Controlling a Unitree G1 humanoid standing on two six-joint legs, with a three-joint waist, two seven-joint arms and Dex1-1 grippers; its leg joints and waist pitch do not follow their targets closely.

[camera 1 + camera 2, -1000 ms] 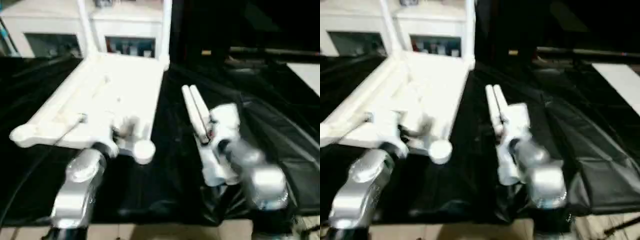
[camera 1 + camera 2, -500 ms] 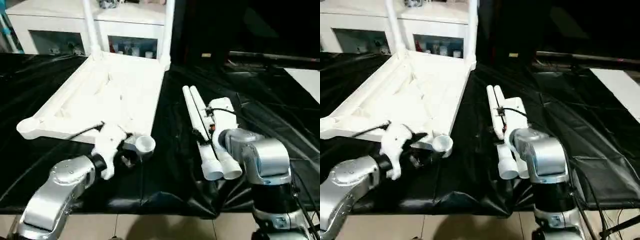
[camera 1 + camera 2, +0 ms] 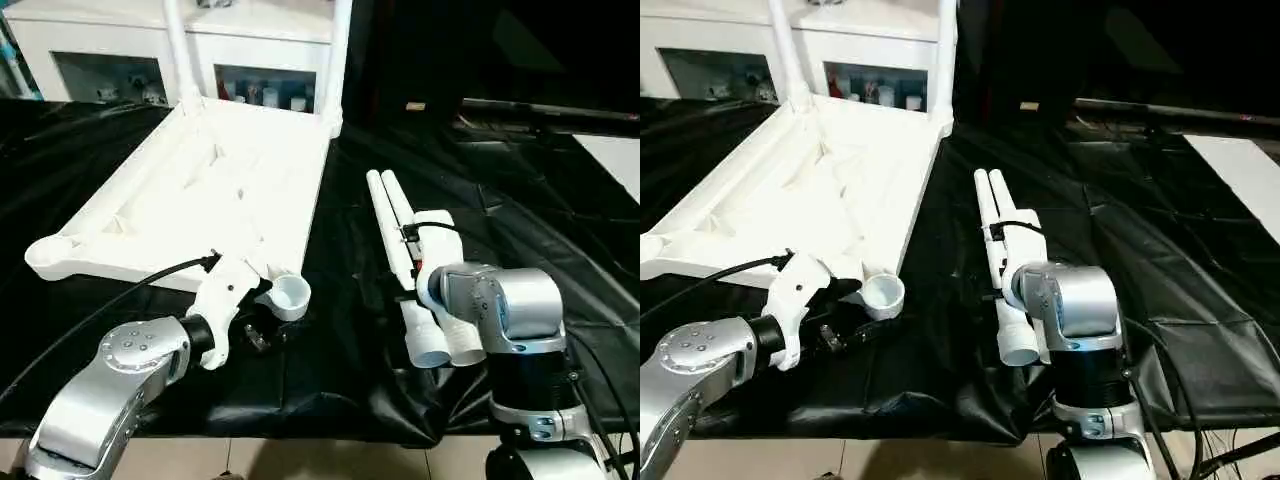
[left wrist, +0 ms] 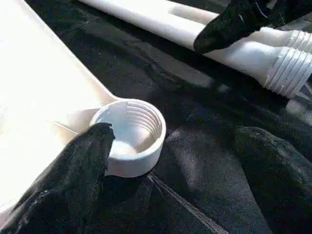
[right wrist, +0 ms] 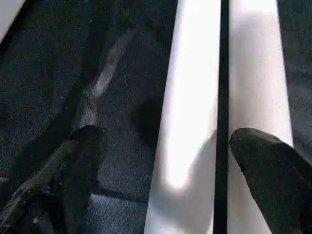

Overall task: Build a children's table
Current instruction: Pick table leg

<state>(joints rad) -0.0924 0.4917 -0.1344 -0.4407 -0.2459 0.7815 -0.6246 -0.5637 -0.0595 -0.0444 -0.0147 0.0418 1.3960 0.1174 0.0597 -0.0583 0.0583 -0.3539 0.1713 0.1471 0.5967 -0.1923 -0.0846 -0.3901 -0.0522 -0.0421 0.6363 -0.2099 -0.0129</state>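
Note:
The children's table's white tabletop (image 3: 220,190) lies underside up on the black sheet. Two legs (image 3: 337,60) stand upright in its far corner sockets. The near right socket (image 4: 131,130) is threaded and holds nothing. My left gripper (image 4: 175,135) is open beside it, with one finger (image 4: 85,158) touching the socket's rim. Two loose white legs (image 3: 405,255) lie side by side to the right, their threaded ends toward me. My right gripper (image 5: 170,141) hangs open low over them, with the nearer-to-tabletop leg (image 5: 187,122) between its fingers.
The black-sheeted work table (image 3: 560,240) ends at its front edge (image 3: 300,425), with floor tiles below. A white cabinet with glass doors (image 3: 265,45) stands behind the tabletop. A black cable (image 3: 90,320) runs along my left forearm. A white panel (image 3: 618,155) lies far right.
The camera has tilted and steadied. My left gripper has drawn back off the tabletop's near edge to the corner socket. My right forearm has swung away from me, gripper still over the loose legs.

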